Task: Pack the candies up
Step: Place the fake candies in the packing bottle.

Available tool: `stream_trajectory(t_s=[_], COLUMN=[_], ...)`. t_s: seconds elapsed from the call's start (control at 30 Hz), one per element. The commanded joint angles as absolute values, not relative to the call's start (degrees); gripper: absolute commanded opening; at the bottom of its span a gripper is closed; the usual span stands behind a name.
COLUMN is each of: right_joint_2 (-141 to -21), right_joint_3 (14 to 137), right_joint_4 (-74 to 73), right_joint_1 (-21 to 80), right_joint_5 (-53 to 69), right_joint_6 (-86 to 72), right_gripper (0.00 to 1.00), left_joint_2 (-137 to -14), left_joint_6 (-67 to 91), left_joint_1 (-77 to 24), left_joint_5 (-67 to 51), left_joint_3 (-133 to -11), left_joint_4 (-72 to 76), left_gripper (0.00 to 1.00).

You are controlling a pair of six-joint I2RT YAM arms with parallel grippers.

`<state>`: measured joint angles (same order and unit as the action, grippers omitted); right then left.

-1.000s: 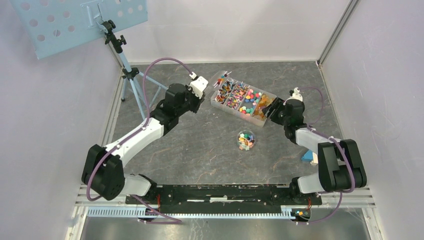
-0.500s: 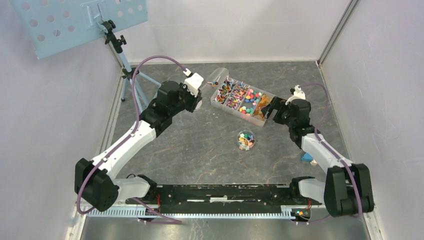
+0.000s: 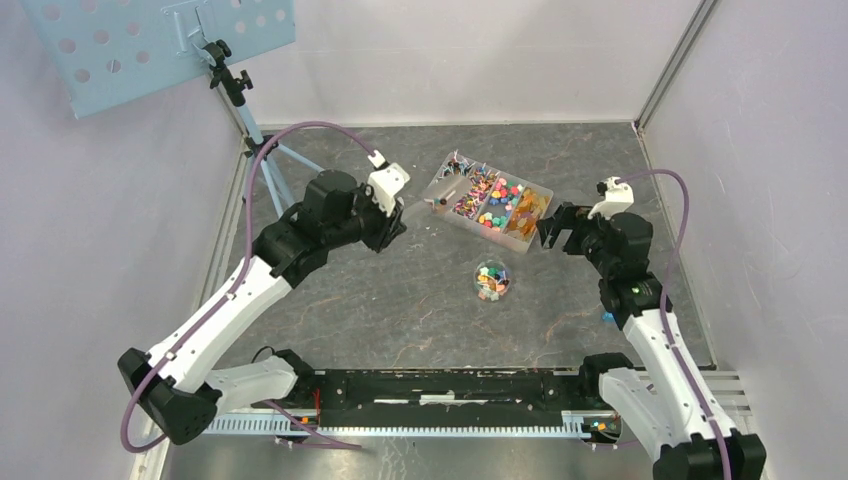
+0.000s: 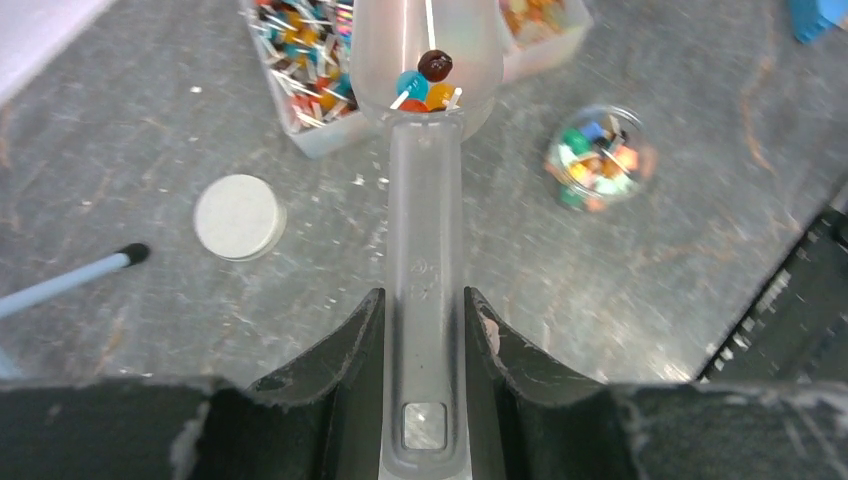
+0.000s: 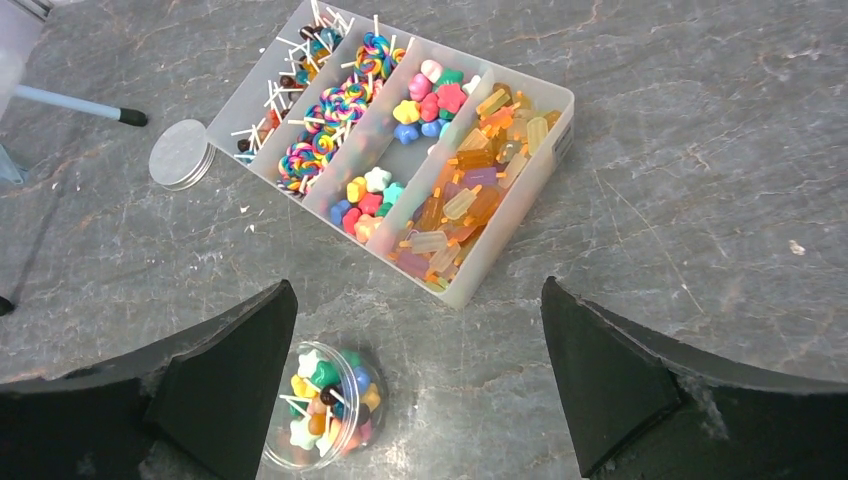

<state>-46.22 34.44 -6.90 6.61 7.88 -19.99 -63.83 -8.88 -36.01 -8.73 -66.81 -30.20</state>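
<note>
**Left Jaws Clamped on a Loaded Scoop, Right Jaws Wide and Empty**

Left gripper (image 4: 425, 335): closed tight on the handle of a clear scoop (image 4: 425, 230), fingers (image 4: 350, 350) pressed against both sides of it. In the scoop's bowl, a few of the candies (image 4: 432, 75): brown, blue and orange lollipops on white sticks, held over the left edge of the tray (image 5: 518, 205). Right gripper (image 5: 418, 290): spread wide, holding nothing, touching nothing, hanging just right of the tray and apart from it.

On the dark grey marbled table (image 3: 400, 300), nearest of all, a small clear round jar (image 3: 491, 280) between the two arms, open-topped, with mixed candies inside. Farther back, the tray, set at a slant, with side-by-side compartments:
- stick lollipops at the left end
- rainbow swirls next
- flower shapes in pink, green, yellow, red and blue
- amber and orange oblong pieces at the right end

Just beside the tray's left corner, a grey round lid (image 5: 180, 153) flat on the table.

Behind and to the left, a tripod stand (image 3: 250, 135) carrying a pale blue perforated panel (image 3: 150, 40). Around it all, pale walls (image 3: 500, 60) on the left, far and right sides.
</note>
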Motion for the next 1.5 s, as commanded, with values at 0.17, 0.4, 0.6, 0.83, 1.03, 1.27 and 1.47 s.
stream_trajectory(t_s=[0.17,0.4,0.6,0.83,1.03,1.27,1.47], right_joint_2=[-37.13,-35.72,-34.72,-34.63,-34.2,-33.59,-33.41], right_joint_3=[34.54,34.46,34.16,34.63,35.04,35.81,36.21], right_joint_4=[-8.91,-10.08,-9.69,-9.83,-10.39,-10.88,-11.05], right_joint_1=[6.4,6.43,6.36,6.41,6.34,6.36,6.41], right_joint_5=[1.43,0.97,0.8,0.53,0.35,-0.88,-0.85], right_joint_6=[-16.52,-15.67,-15.7,-15.48,-15.17,-14.8,-14.8], right_gripper=[0.98,0.98,0.98,0.98,0.98,0.98,0.98], left_joint_2=[-57.21,-57.86,-60.59,-64.06,-67.76,-72.2,-75.5], left_joint_6=[-5.75,-5.66,-6.34,-6.27,-6.04,-6.25,-6.42], left_joint_1=[-44.52,-48.74,-51.14,-52.88,-54.22,-55.0,-55.28], left_joint_5=[-11.27,-11.87,-13.17,-13.51,-12.67,-10.83,-10.17], left_joint_3=[-67.59,-67.24,-66.48,-66.86,-68.26,-71.28,-73.43], left_joint_4=[-41.76,-45.59,-48.16,-48.16,-48.58,-49.89,-50.38], left_gripper=[0.02,0.02,0.02,0.02,0.02,0.02,0.02])
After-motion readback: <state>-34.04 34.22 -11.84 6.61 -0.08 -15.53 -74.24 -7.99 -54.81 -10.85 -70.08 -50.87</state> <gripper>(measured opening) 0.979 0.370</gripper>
